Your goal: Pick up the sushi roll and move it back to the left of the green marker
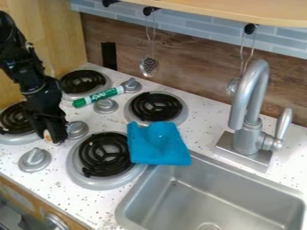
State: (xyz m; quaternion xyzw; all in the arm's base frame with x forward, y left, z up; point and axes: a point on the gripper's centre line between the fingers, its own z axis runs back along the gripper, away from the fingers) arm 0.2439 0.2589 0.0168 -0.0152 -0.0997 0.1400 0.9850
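At left, a black two-finger gripper (53, 138) hangs low over a white speckled counter (60, 184), with a small white-and-orange object (47, 136) right at its lower left tip; whether it is pinching this, spread or pressed together cannot be told. Up and to the right of the gripper, a green-and-white cylindrical marker (99, 96) lies slantwise, green cap end nearer the gripper. Farther right, a bright blue cloth (157, 146) overlaps the burners and the edge of a grey metal sink (207, 193).

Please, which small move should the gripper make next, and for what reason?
Probably a small lift straight up: the gripper hangs low, close to a silver knob, which sideways travel might bump. A small white-and-orange thing shows at its tip, and lifting may reveal whether it is held.
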